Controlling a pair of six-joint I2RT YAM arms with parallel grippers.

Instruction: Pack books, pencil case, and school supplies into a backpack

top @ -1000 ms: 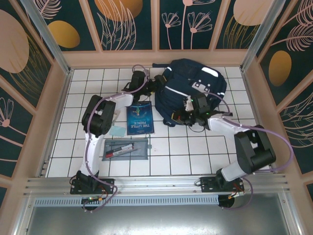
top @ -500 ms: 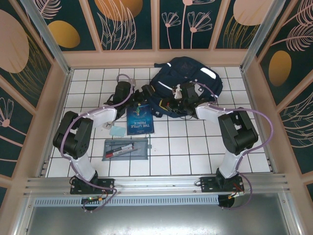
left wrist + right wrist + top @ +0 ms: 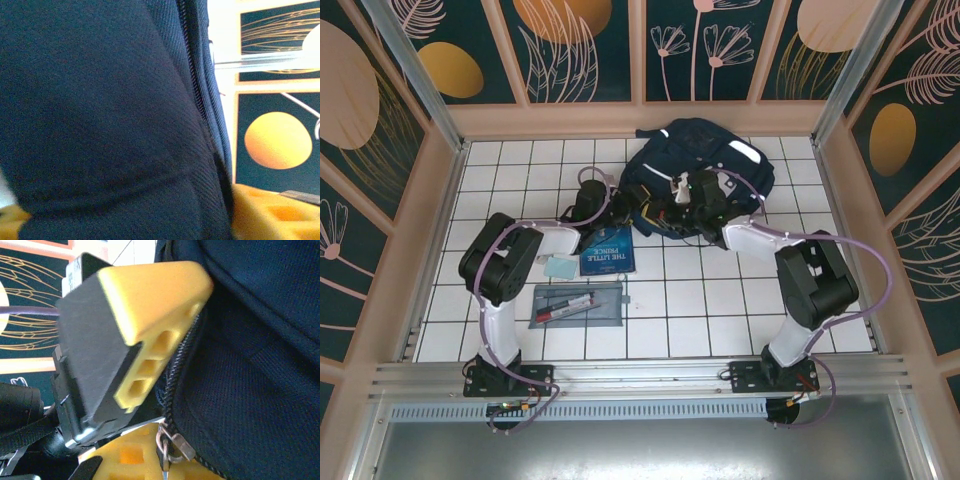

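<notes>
Well, plenty is hidden: on the left wrist view dark twill crowds the lens, a zip line [image 3: 192, 75] running down it. Yellow slivers of the fingers [image 3: 272, 212] peek out at the bottom, so I cannot tell how wide the left gripper [image 3: 620, 200] stands. The large navy-blue fabric backpack [image 3: 720, 165] with white reflective stripes lies crumpled at the far middle of the white tiled table [image 3: 700, 320]. Just beside its near left corner is the thin dark-blue paperback book [image 3: 608, 250]. Nearer lie the flat grey pencil case [image 3: 577, 305] and a small pale blue-green square [image 3: 559, 267]. Both arms reach forward, elbows bent, meeting at the bag's near edge. The right gripper [image 3: 682, 197] is closed, tips sunk into fabric by the zip, a metal zip pull [image 3: 170, 442] dangling at its lower finger.
</notes>
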